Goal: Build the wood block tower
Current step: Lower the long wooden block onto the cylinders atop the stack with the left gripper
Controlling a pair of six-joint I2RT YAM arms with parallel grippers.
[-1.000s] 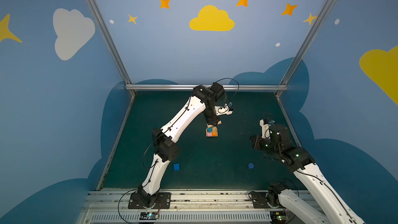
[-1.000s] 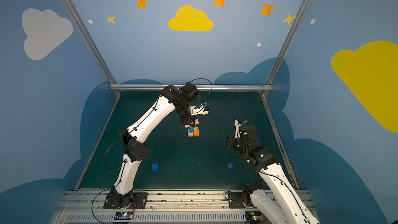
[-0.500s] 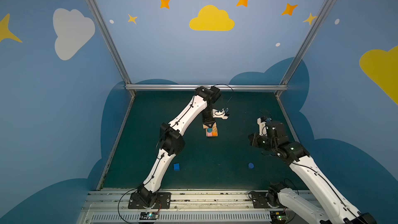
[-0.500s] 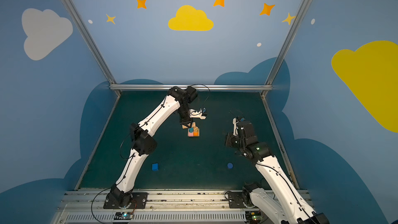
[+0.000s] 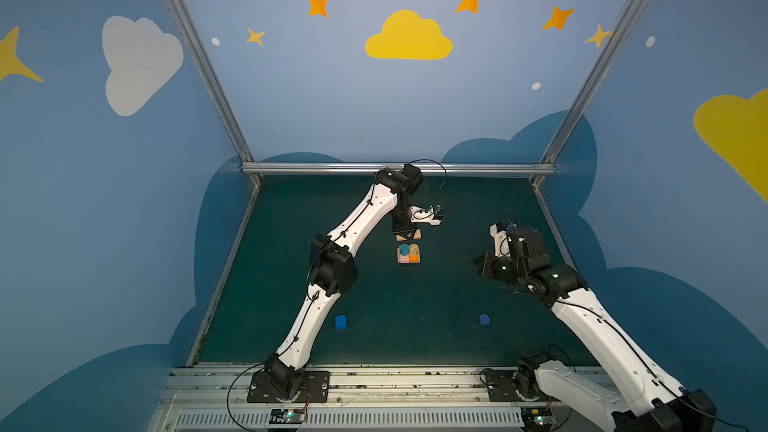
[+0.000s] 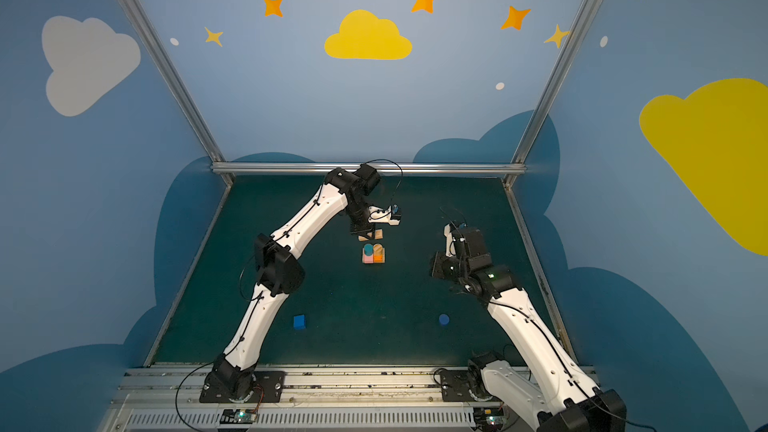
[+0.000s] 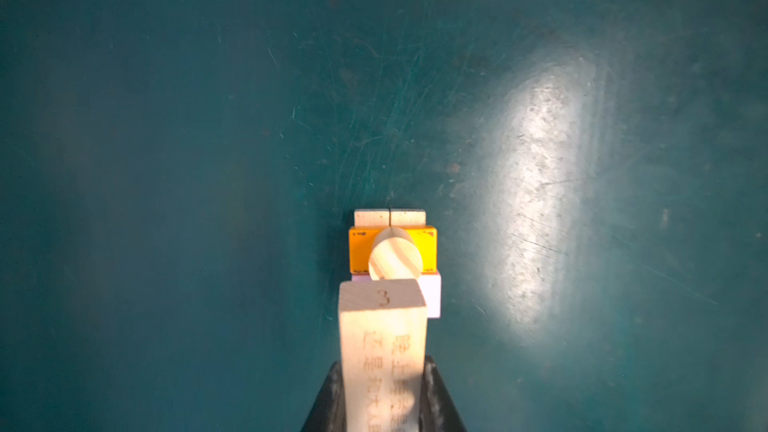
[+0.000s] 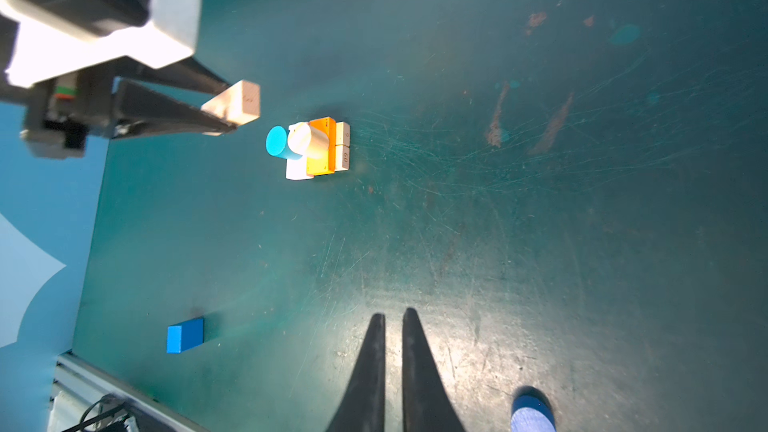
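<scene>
The wood block tower [image 5: 408,254] stands mid-table: two tan bars [image 8: 343,145] at the bottom, then a pink bar [image 5: 402,259] and an orange bar [image 5: 414,258] across them. A teal cylinder [image 8: 276,141] and a tan cylinder [image 8: 307,139] stand on top. My left gripper [image 5: 405,234] hovers just behind the tower, shut on a third tan bar [image 7: 382,347] marked "3". My right gripper [image 8: 392,313] hangs shut and empty over the mat at the right. The blue cube [image 5: 340,321] lies front left and the dark-blue cylinder [image 5: 484,319] front right.
The green mat [image 5: 415,305] is fenced by a metal rail [image 5: 399,168] at the back and slanted frame posts at both sides. The arms' base rail [image 5: 374,384] runs along the front edge.
The left arm's elbow has lifted and swung toward the middle while the held bar stayed behind the tower. The right gripper has drifted a little toward the centre.
</scene>
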